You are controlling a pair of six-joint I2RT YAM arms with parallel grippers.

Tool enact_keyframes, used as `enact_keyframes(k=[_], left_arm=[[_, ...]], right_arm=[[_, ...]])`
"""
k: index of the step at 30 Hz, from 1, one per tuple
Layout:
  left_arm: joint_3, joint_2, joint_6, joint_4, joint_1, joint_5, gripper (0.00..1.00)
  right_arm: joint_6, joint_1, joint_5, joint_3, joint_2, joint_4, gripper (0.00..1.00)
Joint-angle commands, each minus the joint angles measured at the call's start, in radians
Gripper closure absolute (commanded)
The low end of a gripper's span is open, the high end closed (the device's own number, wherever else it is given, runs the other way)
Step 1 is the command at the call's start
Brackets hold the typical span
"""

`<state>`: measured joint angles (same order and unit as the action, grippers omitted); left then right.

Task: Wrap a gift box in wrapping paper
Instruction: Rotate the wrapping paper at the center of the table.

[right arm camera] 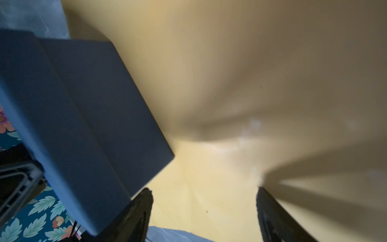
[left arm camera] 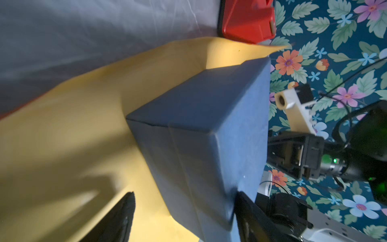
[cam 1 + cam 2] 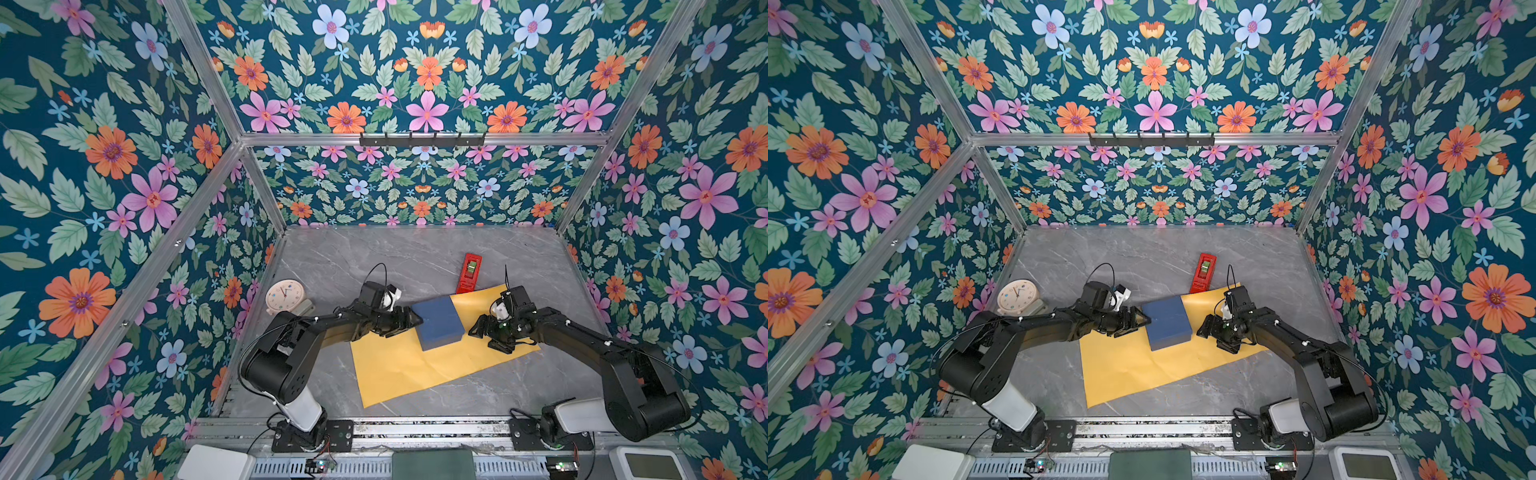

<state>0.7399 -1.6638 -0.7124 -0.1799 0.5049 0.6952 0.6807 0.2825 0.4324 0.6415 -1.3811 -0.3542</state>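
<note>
Yellow-orange wrapping paper (image 3: 399,370) lies spread slantwise on the grey marble table (image 3: 374,257), in the lower middle of both top views. Dark blue, the gift box (image 3: 438,322) sits flat on the upper part of the sheet, near the centre of the frame.

At the box's left side the left gripper (image 3: 409,324) reaches in low. The left wrist view shows its fingers (image 2: 123,218) wide apart with a corner of the box between them, one finger at the top face and the other clear of the box over the paper, so nothing is clamped.

To the right of the box the right gripper (image 3: 484,336) hangs over the sheet, its jaws likewise spread. In the right wrist view only bare paper lies between its fingers (image 1: 266,211), with the box just beside one of them.

A red tape dispenser (image 3: 469,272) lies just above the paper's upper edge, and a round clock (image 3: 284,296) stands at the left of the table
</note>
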Motion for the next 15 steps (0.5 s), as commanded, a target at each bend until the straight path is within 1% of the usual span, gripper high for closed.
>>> enact_keyframes(k=[1,3,7,9,11,12,14,15], left_arm=[[0.035,-0.021,0.079,0.119,-0.028,-0.119,0.23],[0.068,-0.026,0.102,0.140,-0.046,-0.123,0.22],[0.103,-0.001,0.139,0.167,-0.078,-0.128,0.20],[0.113,0.029,0.157,0.201,-0.098,-0.148,0.20],[0.099,0.071,0.155,0.199,-0.113,-0.160,0.19],[0.087,0.091,0.151,0.192,-0.115,-0.164,0.19],[0.074,0.103,0.146,0.186,-0.115,-0.169,0.19],[0.068,0.098,0.148,0.191,-0.117,-0.180,0.19]], right_arm=[[0.081,0.006,0.018,-0.063,0.032,0.054,0.26],[0.119,0.037,0.032,-0.097,0.052,0.079,0.28],[0.180,0.156,0.035,-0.091,0.064,0.083,0.30],[0.201,0.193,0.048,-0.081,0.078,0.086,0.31],[0.196,0.196,0.046,-0.060,0.115,0.052,0.31],[0.187,0.196,0.016,-0.043,0.140,0.024,0.30],[0.134,0.170,-0.036,-0.006,0.164,-0.012,0.30],[0.112,0.142,-0.039,0.007,0.158,-0.005,0.29]])
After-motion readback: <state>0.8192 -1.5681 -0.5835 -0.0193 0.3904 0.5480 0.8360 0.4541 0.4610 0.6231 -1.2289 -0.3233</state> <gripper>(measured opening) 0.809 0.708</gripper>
